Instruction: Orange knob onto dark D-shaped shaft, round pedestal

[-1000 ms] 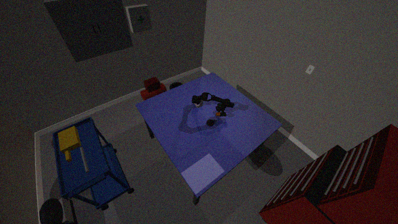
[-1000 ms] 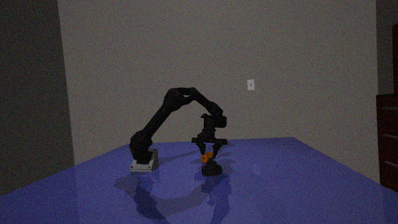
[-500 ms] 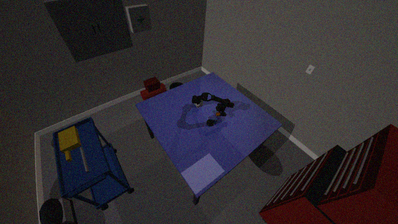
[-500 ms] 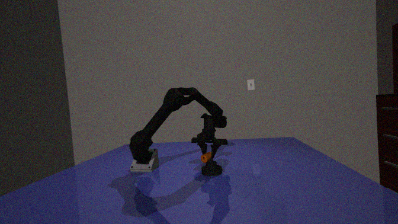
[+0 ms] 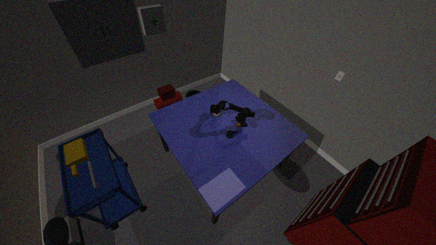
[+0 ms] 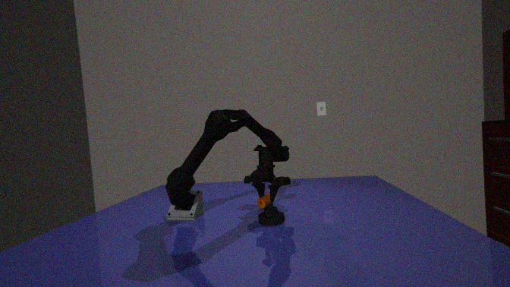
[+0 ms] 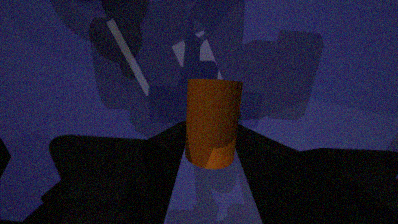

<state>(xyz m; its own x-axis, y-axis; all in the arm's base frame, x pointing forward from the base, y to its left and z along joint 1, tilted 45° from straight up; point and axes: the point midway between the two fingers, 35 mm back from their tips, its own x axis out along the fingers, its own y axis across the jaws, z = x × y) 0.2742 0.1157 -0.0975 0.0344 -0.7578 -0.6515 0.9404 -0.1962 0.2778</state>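
Observation:
The orange knob (image 5: 238, 124) (image 6: 263, 201) (image 7: 212, 120) is a short cylinder lying on its side on the blue table (image 5: 227, 162) (image 6: 379, 228) (image 7: 45, 75). My gripper (image 5: 240, 122) (image 6: 266, 198) (image 7: 210, 127) points straight down over it and is shut on it, one dark finger on each side. The dark round pedestal (image 5: 230, 133) (image 6: 271, 218) stands on the table right beside the knob, nearer the exterior camera. Its shaft is too dark and small to make out. The pedestal does not show in the wrist view.
The arm's base (image 6: 184, 210) is bolted to the table left of the pedestal. A pale square (image 5: 222, 188) marks the table's near corner. A blue cart (image 5: 97, 181), a red box (image 5: 167, 94) and red tool chests (image 5: 373, 201) stand on the floor around the table.

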